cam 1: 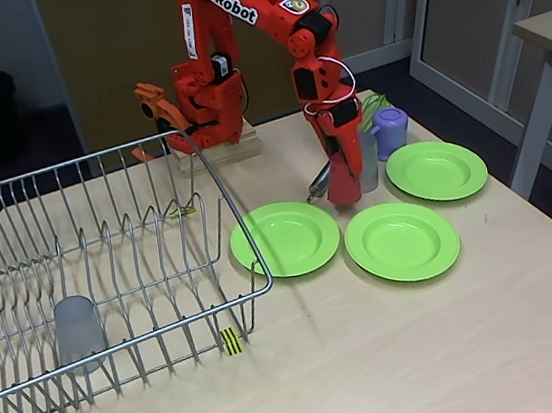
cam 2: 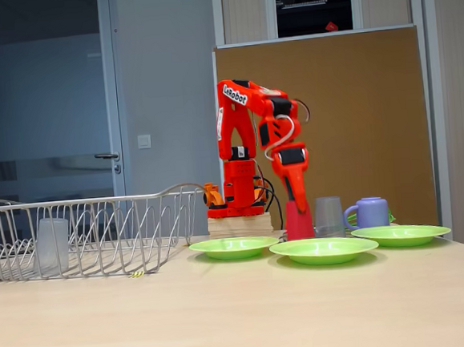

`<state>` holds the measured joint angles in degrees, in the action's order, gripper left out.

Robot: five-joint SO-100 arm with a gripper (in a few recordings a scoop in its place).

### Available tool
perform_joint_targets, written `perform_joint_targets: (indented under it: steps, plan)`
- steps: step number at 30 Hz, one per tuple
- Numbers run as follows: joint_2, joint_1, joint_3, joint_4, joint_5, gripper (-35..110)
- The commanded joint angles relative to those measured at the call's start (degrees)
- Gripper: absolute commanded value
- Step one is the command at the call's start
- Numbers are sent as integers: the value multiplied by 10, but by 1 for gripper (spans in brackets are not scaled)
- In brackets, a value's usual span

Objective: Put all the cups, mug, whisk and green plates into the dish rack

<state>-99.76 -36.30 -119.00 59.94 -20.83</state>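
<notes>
A: Nearest us in a fixed view sits the dish rack (cam 1: 113, 277), silver wire with upright dividers and a yellow-black striped tag on its front edge. What do we have inside?

B: One translucent grey cup (cam 1: 78, 334), handleless, standing mouth down in the front left part. We see it frosted and pale through the wires from the low side too (cam 2: 51, 245).

A: Beyond the rack we count three green plates on the table, round, bright lime, with raised rims: the left plate (cam 1: 285, 238), the middle plate (cam 1: 402, 240) and the right plate (cam 1: 437, 170).

B: Behind them stands the red cup (cam 2: 298, 220), mouth down, with the orange gripper (cam 1: 341, 176) lowered straight onto it. The fingers look closed around its sides, though we cannot tell the grip for certain.

A: Just beside it is the second grey cup (cam 2: 329, 216), and next to that the lilac mug (cam 2: 371, 211), handle towards the grey cup in the low fixed view.

B: Farthest back, we catch the whisk's green loops (cam 1: 376, 106) behind the mug, its slim silver handle (cam 1: 318, 183) poking out beside the gripper.
</notes>
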Motion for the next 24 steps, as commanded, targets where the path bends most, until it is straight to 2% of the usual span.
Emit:
perform_joint_targets:
  steps: [1, 6, 16, 24]
  plan:
    - [-88, 12, 48, 94, 15, 0]
    - [-136, 79, 161, 189, 137, 0]
    - [-10, 336, 506, 302, 463, 0]
    - [124, 531, 550, 298, 561, 0]
